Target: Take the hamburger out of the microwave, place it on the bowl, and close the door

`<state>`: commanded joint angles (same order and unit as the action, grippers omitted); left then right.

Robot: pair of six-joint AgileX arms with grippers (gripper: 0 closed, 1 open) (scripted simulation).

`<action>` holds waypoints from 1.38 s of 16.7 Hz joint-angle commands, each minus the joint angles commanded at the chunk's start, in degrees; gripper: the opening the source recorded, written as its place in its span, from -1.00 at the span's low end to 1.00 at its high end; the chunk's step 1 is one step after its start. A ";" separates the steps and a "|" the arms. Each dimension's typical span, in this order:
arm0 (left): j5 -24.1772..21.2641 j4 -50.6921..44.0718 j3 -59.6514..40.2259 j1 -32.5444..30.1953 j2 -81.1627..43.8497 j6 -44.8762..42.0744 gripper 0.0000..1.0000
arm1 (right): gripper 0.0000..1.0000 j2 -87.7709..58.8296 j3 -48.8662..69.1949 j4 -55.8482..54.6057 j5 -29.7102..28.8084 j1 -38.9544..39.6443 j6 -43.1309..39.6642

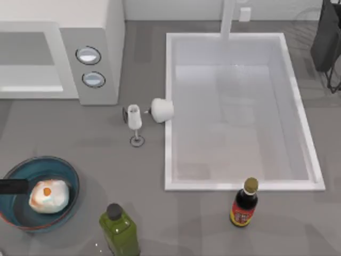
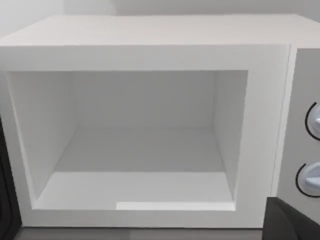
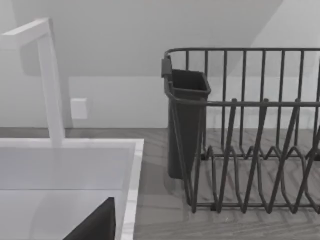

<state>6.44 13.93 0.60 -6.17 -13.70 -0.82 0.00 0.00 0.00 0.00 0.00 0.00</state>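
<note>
Near left, the hamburger [image 1: 49,196] sits in the bowl [image 1: 66,169], with a dark piece of the left gripper [image 1: 13,185] over the bowl's left rim; I cannot tell how its fingers stand. Farther back, the microwave [image 1: 98,50]: the left wrist view looks straight into its bare open cavity [image 2: 142,150]. The right wrist view faces a dark dish rack [image 3: 250,150] beside the sink [image 3: 70,165].

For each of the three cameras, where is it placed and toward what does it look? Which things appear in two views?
Top view: above the table, looking down on the hamburger in the bowl, the microwave and the sink.
Left wrist view: faces the open microwave cavity; a dark gripper part at the corner.
Right wrist view: faces the faucet and dish rack.
Shared: microwave dials; sink.
</note>
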 joint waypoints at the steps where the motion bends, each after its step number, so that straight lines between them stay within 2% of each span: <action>1: -0.80 -0.91 -1.22 1.23 -1.21 -1.17 -1.00 | 1.00 0.00 0.00 0.00 0.00 0.00 0.00; 5: -7.06 -8.23 -11.84 11.88 -12.03 -10.38 -1.00 | 1.00 0.00 0.00 0.00 0.00 0.00 0.00; 13: -26.82 -32.88 -48.20 45.85 -51.90 -35.62 -1.00 | 1.00 0.00 0.00 0.00 0.00 0.00 0.00; 16: -34.01 -42.45 -61.40 56.13 -67.04 -43.09 -1.00 | 1.00 0.00 0.00 0.00 0.00 0.00 0.00; 19: -39.88 -50.56 -71.97 62.90 -78.66 -48.37 -1.00 | 1.00 0.00 0.00 0.00 0.00 0.00 0.00; 23: -44.46 -57.07 -79.88 66.23 -86.53 -51.93 -1.00 | 1.00 0.00 0.00 0.00 0.00 0.00 0.00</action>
<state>-38.02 -43.14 -79.28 60.07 -100.23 -52.75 0.00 0.00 0.00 0.00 0.00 0.00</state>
